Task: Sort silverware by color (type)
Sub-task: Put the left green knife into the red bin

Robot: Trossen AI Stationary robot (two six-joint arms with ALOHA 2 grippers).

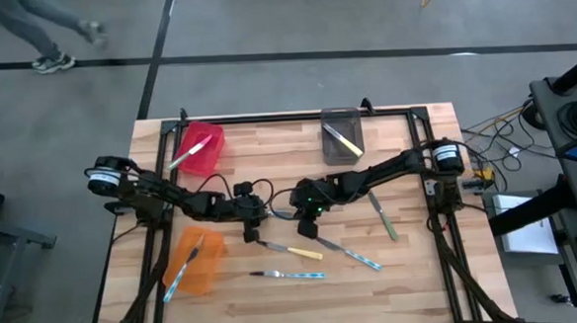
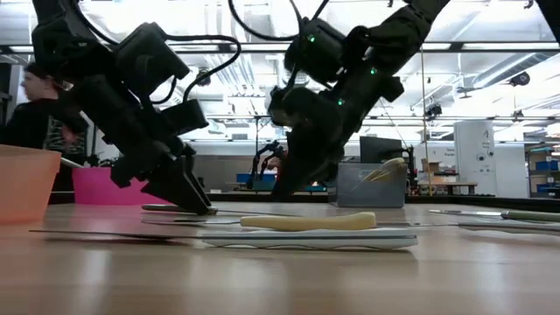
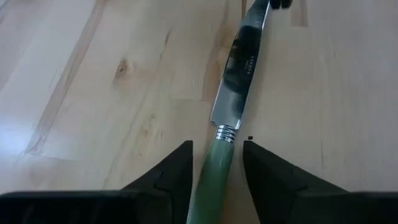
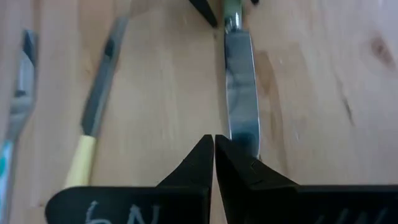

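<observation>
At table centre, left gripper [image 3: 216, 171] straddling green-handled knife [image 3: 233, 93], jaws parted, not gripping; knife lying flat. Right gripper [image 4: 214, 155] clenched, empty, hovering at blade tip. Red bin [image 1: 202, 149], orange bin [image 1: 195, 262], grey bin [image 1: 342, 136] already holding pieces; several knives awaiting sorting.

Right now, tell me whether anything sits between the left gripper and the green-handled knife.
Nothing visible does. The left gripper stands open with its fingers on either side of the green-handled knife, which lies flat on the table.
</observation>
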